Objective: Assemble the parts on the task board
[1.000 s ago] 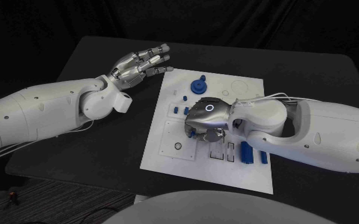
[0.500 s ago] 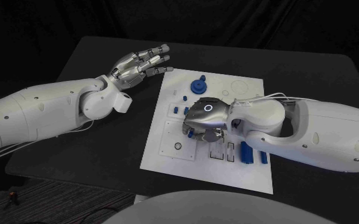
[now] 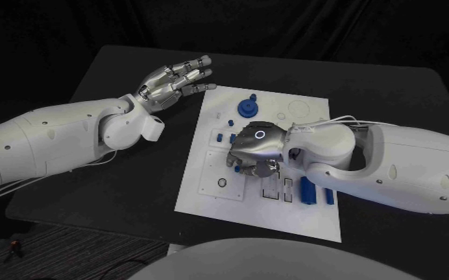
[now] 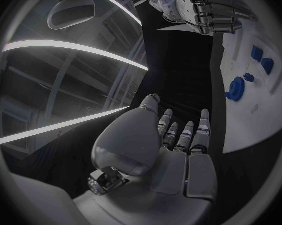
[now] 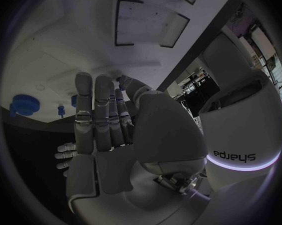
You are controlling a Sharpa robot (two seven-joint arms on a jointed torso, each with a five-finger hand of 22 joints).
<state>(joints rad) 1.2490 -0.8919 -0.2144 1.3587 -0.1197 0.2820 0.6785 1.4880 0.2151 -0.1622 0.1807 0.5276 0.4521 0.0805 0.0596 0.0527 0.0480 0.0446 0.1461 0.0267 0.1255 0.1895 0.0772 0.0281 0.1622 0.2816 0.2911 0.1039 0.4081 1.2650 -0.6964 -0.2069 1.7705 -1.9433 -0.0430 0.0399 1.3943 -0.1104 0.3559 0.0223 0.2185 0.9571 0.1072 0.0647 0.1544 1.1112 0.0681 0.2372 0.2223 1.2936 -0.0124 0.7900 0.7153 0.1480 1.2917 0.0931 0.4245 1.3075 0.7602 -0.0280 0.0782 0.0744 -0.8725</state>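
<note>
Task looks partly done at best. The white board [image 3: 257, 163] lies mid-table on the black table [image 3: 122, 183], with blue parts spread across it. A round blue gear-like part [image 3: 248, 107] sits near the board's far end, small blue pegs [image 3: 220, 137] stand just beside the left edge area, and two long blue bars [image 3: 308, 190] lie near the right arm's side, seemingly not yet seated. Several slots [image 3: 271, 192] and a ring hole [image 3: 222, 182] near the front of the board look unfilled, so most of the fitting is probably still left. Right hand [image 3: 256, 150] hangs over the board's middle, palm down, fingers curled toward the board; whether it pinches a part underneath, cannot tell, since the wrist view shows fingers fairly straight with nothing clearly in them. Left hand [image 3: 176, 84] is off the board, just beside its far left corner, raised, fingers apart, holding nothing. Left wrist view confirms the fingers [image 4: 184, 135] are stretched and bare.
</note>
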